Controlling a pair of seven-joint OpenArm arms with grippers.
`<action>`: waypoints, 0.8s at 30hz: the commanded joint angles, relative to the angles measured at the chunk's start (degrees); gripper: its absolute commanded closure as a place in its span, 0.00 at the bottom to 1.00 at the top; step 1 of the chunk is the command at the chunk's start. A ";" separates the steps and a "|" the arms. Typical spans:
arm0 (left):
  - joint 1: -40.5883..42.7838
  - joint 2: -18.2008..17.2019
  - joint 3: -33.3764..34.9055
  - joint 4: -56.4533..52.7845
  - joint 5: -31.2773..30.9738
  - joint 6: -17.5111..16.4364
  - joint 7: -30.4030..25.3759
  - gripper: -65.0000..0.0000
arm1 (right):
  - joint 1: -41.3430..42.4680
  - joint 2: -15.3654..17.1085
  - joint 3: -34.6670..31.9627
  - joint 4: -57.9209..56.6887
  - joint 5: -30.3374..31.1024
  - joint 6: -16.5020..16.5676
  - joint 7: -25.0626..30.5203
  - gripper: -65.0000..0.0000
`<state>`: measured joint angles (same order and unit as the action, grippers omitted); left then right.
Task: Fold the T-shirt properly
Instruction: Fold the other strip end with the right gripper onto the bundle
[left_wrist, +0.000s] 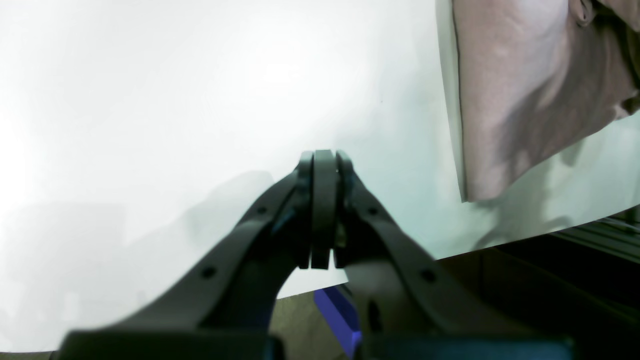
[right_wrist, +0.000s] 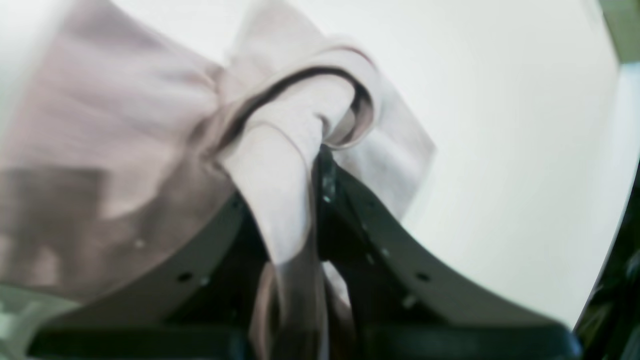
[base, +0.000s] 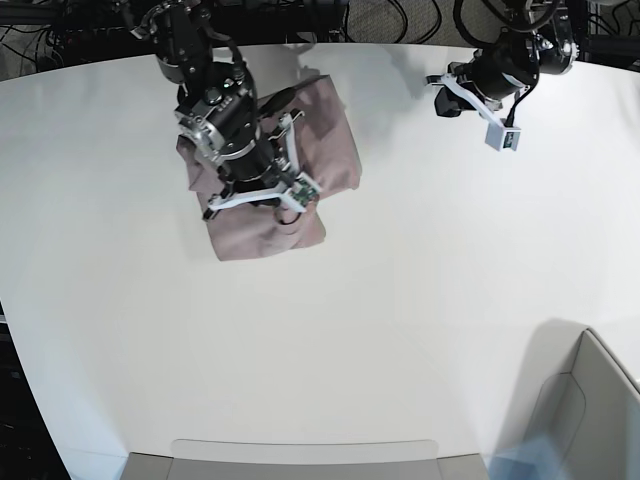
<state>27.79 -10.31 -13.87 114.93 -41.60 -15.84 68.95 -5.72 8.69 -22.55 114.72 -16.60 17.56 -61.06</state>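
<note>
A bunched fold of the soft, light, dusty mauve-pink cotton T-shirt (right_wrist: 280, 165) is pinched by the right gripper (right_wrist: 317, 165); though blurred, hems seem the surest hold. The left gripper (left_wrist: 322, 170) is closed on nothing.

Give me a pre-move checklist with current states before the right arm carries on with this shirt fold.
1. Right gripper has cloth: ok, shut on a bunched fold of the T-shirt.
2. Grip is a single layer: not ok, several layers look rolled together at the fingertips.
3. Left gripper out of the way: ok, shut, empty, over bare table, apart from the shirt.
4. Shirt lying flat: not ok, rumpled under the right arm in the base view.
5. Shirt clear of table edge: ok, it is inside the table edges in the base view.
</note>
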 joint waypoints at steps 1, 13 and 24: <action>0.21 -0.20 0.20 0.80 -0.90 -0.21 -0.33 1.00 | 0.75 -0.91 -1.76 1.02 -1.73 -0.20 1.23 1.00; -0.14 -0.20 -0.15 0.54 -0.81 -0.21 -0.33 1.00 | -4.35 -3.02 -13.98 -1.97 -9.29 -0.02 1.32 0.58; -1.11 -0.11 0.02 -1.75 -0.81 -0.12 -0.86 1.00 | -2.33 -2.75 -12.40 3.13 -9.03 -0.11 6.51 0.61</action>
<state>26.96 -10.15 -13.61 112.33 -41.60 -15.84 68.95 -8.82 6.31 -34.96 116.40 -25.06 17.96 -55.53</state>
